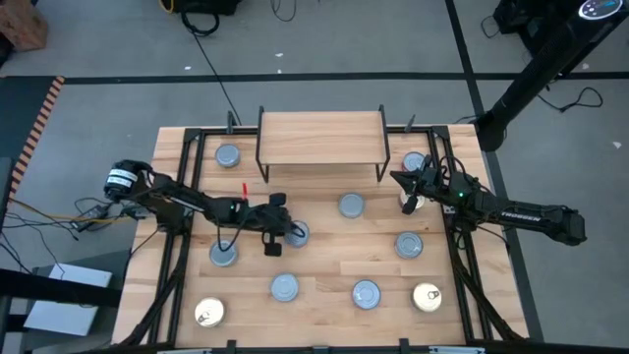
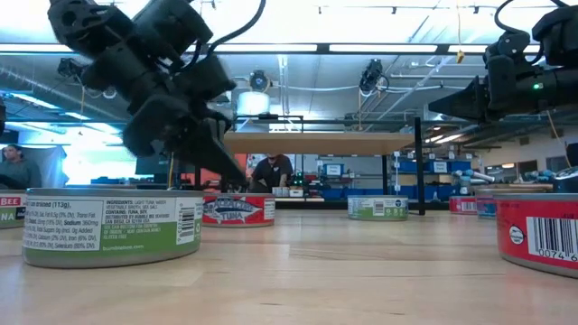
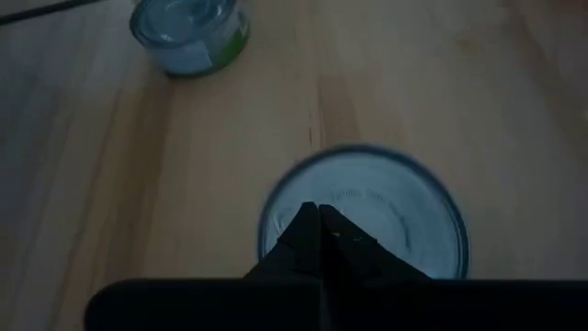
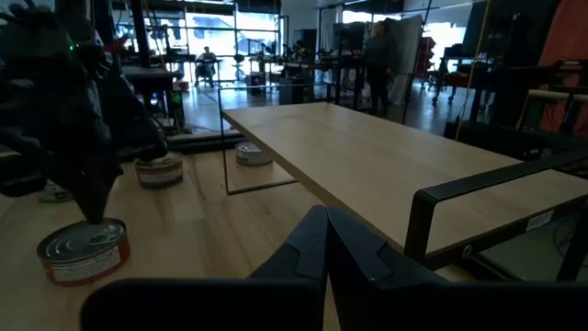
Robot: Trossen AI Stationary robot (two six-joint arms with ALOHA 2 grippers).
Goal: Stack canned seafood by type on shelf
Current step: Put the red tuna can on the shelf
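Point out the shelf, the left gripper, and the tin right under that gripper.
shelf (image 1: 319, 137): high view, middle of its bare wooden top.
left gripper (image 3: 319, 216): left wrist view, tips of its shut fingers.
tin (image 3: 404, 198): left wrist view, silver-blue lid beside the fingertips.

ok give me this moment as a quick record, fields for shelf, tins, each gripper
shelf: light-wood board on black wire legs, at the table's far edge, nothing on top
tins: about ten flat cans spread on the table, none stacked
left gripper: shut, tips over a silver-topped tin, holding nothing
right gripper: shut, empty, raised near the shelf's right end
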